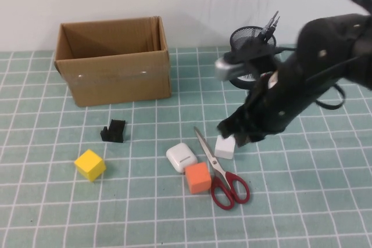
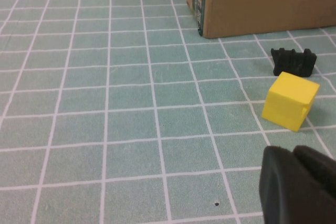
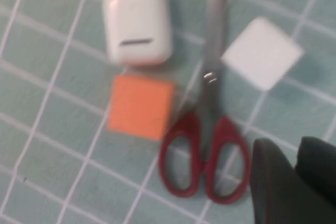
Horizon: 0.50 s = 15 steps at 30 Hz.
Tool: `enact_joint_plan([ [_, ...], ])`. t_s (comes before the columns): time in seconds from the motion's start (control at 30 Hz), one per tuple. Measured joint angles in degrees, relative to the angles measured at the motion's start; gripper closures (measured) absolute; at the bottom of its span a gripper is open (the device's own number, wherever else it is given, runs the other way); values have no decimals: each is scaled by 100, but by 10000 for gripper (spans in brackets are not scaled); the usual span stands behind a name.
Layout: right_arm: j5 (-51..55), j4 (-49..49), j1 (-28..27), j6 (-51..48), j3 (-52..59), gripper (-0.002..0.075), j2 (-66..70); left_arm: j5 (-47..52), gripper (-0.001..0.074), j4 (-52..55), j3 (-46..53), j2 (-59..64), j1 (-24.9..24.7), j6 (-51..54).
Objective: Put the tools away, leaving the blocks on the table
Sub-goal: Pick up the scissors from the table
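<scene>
The red-handled scissors (image 1: pixel 222 169) lie shut on the table (image 1: pixel 58 213), blades pointing away; they also show in the right wrist view (image 3: pixel 206 145). My right gripper (image 1: pixel 233 130) hovers just behind them, above the white block (image 1: pixel 225 147), its fingers slightly apart. The orange block (image 1: pixel 197 177) sits left of the scissor handles. The yellow block (image 1: pixel 90 164) is at the left, also in the left wrist view (image 2: pixel 290 100). Thin metal-tipped drivers (image 1: pixel 270 26) stick up from a black mesh cup (image 1: pixel 247 36). My left gripper (image 2: pixel 294 153) is well above the table, shut and empty.
An open cardboard box (image 1: pixel 113 62) stands at the back left. A black plastic clip (image 1: pixel 113 131) lies in front of it. A white earbud case (image 1: pixel 181 157) sits beside the orange block. The right arm hides part of the mesh cup.
</scene>
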Motion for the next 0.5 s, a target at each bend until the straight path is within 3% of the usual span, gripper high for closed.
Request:
enact_joint_plan([
  [0.33,326,-661,309,393,-866,656,855,0,739,0,0,0,0,0],
  [0.5,817,-520,309,415,-1419,544,1359,0,739,0,0,0,0,0],
])
